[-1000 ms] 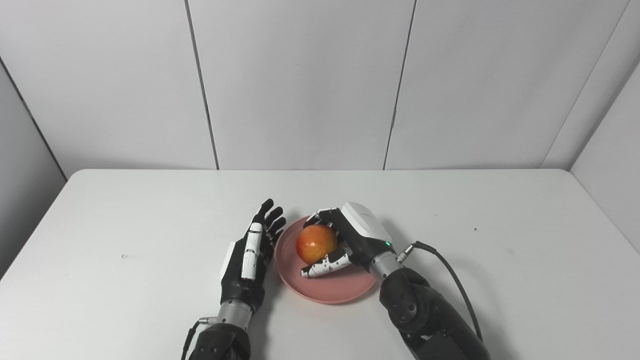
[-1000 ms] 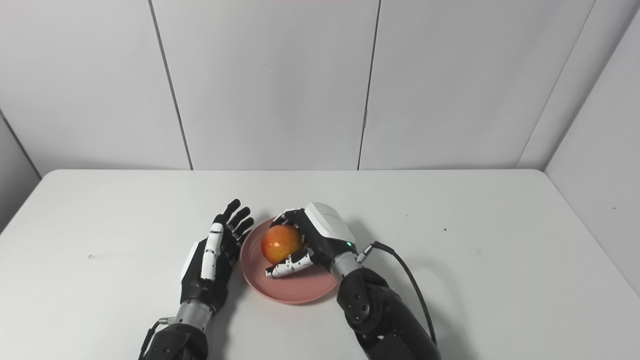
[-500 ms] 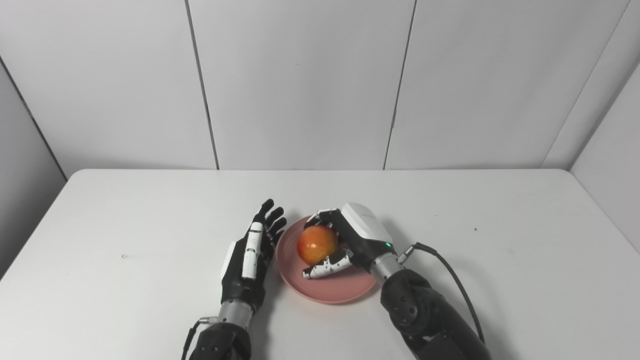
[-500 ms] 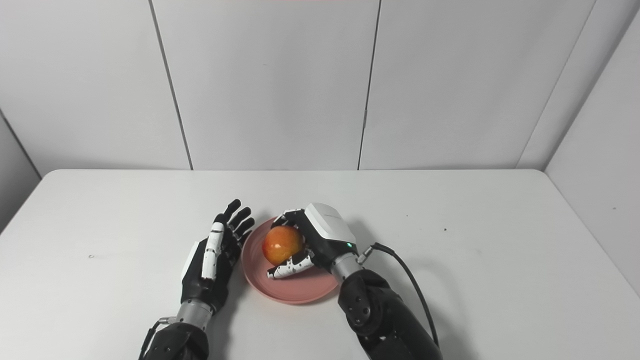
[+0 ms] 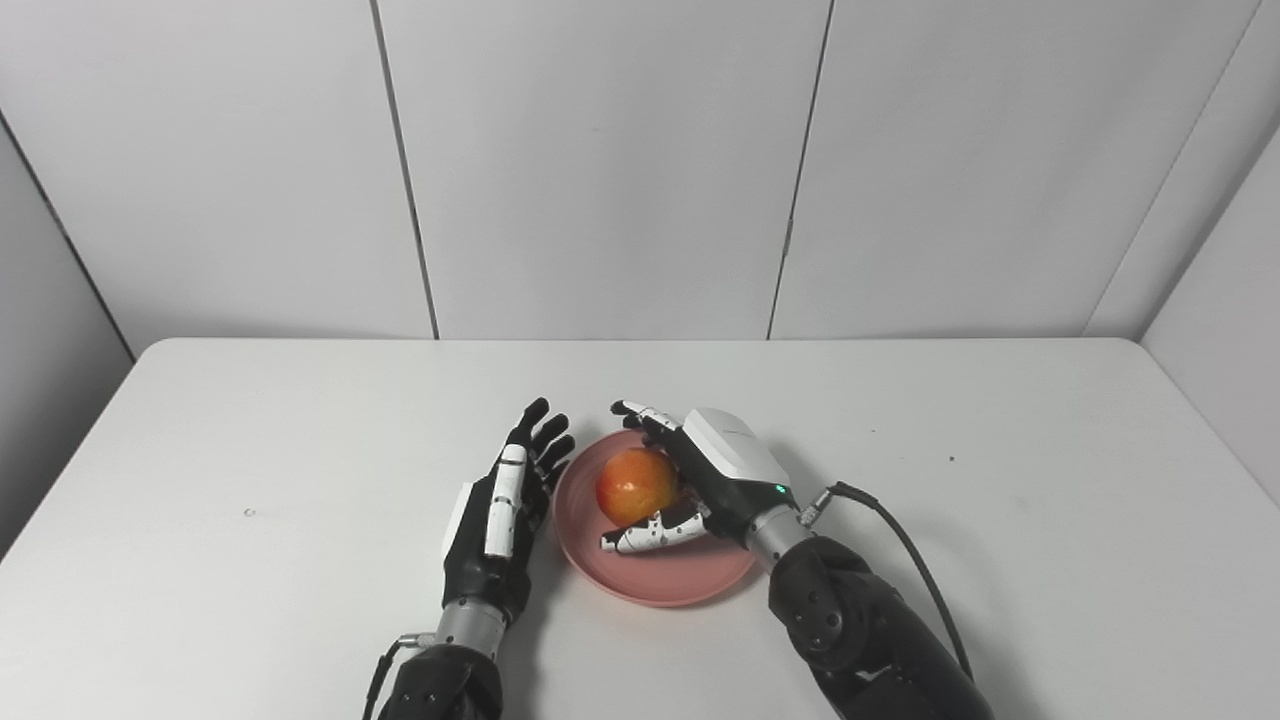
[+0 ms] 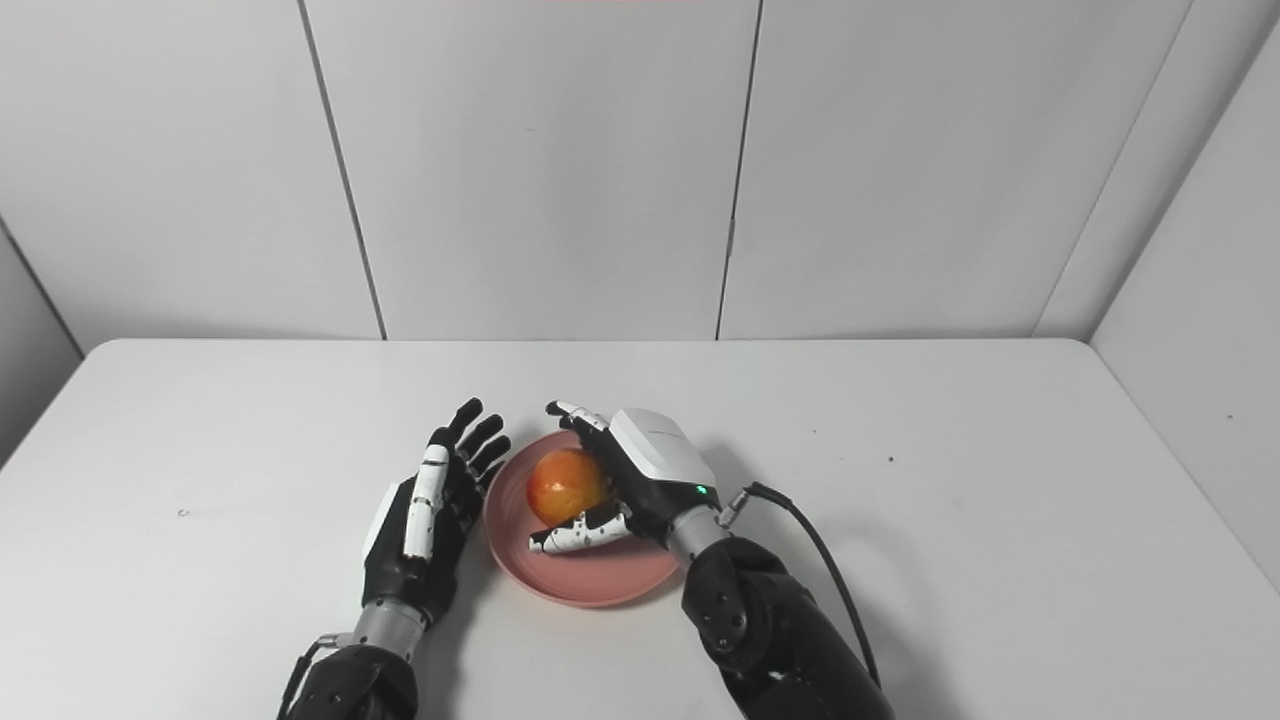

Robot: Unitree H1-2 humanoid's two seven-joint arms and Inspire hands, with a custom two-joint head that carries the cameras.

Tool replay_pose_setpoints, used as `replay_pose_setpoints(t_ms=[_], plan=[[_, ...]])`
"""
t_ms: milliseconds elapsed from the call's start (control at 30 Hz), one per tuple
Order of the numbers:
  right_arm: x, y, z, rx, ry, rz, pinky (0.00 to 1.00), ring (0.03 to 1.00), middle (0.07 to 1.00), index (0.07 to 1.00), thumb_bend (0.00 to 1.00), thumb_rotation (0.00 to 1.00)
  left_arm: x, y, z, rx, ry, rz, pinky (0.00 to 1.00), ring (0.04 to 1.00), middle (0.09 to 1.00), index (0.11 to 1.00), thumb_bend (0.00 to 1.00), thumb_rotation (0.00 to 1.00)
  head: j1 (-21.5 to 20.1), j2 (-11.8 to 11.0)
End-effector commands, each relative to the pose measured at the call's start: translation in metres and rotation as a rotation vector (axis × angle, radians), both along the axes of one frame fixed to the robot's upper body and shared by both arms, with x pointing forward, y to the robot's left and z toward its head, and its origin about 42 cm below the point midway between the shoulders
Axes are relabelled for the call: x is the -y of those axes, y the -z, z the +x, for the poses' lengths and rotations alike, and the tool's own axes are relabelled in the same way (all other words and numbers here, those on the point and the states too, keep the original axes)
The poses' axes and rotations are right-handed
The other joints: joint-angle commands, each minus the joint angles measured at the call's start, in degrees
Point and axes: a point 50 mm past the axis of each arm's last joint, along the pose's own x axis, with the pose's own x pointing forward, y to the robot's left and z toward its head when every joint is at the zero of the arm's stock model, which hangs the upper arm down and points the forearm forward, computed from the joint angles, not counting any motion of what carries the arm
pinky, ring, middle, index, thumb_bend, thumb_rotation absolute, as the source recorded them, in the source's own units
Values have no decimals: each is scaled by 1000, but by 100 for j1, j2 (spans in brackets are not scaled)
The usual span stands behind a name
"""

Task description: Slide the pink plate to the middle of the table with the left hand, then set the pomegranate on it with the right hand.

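Big white rectangular table (image 5: 300,560), everything placed here relative to the round flat pink plate (image 5: 660,580) sitting about mid-table, slightly toward the robot

Right black-and-white robot hand (image 5: 700,480) hangs over the plate's right-rear part, palm facing left at the fruit. Fingers spread wide: upper fingers (image 5: 640,414) stick out past the plate's far rim, thumb lies low across the plate's centre in front of the fruit. Looks like no clamping on the fruit now, though palm-side contact is hidden, so can't rule out a light touch there

Left black-and-white robot hand (image 5: 498,515) stands just beside the plate's left rim, flat and edge-on, fingers straight and slightly apart, holding nothing; rim contact can't be told

Round red-orange pomegranate (image 5: 636,486) rests on the plate, a bit left and to the rear of plate centre, sitting in the open curl of the right hand. Roundish, no clear long axis

Key relation: fruit lies directly left of the right palm, between fingers and thumb, so the exit for that hand is right and up, away from the fruit. Right hand is the nearer one; left hand has the plate rim between it and the fruit

Judgement: placing looks done, release stage; risk is the thumb nudging the fruit into a roll on pull-back
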Motion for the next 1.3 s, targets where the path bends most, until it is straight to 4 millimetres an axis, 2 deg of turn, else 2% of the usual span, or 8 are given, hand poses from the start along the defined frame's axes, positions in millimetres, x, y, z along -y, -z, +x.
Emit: replay_pose_setpoints(t_ms=[0,267,467,600,833,1000,1133,1267], plan=[[1,-12,1,27,9,16,689,807,882,915,904,348,0,9,-3,-67,6,10,907,911,915,909,420,1000,-11,22],[4,-23,-2,72,16,34,718,815,883,911,922,357,-1,9,-3,-64,10,11,903,918,916,912,421,1000,-20,13],[12,-45,-9,128,24,83,753,837,894,917,928,397,-1,8,-2,-64,5,5,894,906,910,905,422,1000,-54,8],[22,-65,-17,183,43,129,733,830,893,919,937,426,-2,9,-2,-64,7,2,890,895,903,895,417,1000,-63,-11],[39,-81,-31,196,68,243,771,854,899,922,929,460,-3,9,-2,-71,8,15,902,902,920,914,423,1000,-76,-14],[48,-79,-37,203,102,287,790,864,897,920,929,492,-3,10,-1,-69,6,13,903,899,918,912,424,1000,-90,-18],[56,-65,-41,199,160,327,785,858,886,908,926,550,-4,10,-1,-67,9,12,910,901,922,916,429,1000,-91,-22],[65,-45,-44,152,233,395,785,856,882,909,911,706,-5,9,-2,-61,9,14,910,900,921,915,430,1000,-114,-21]])
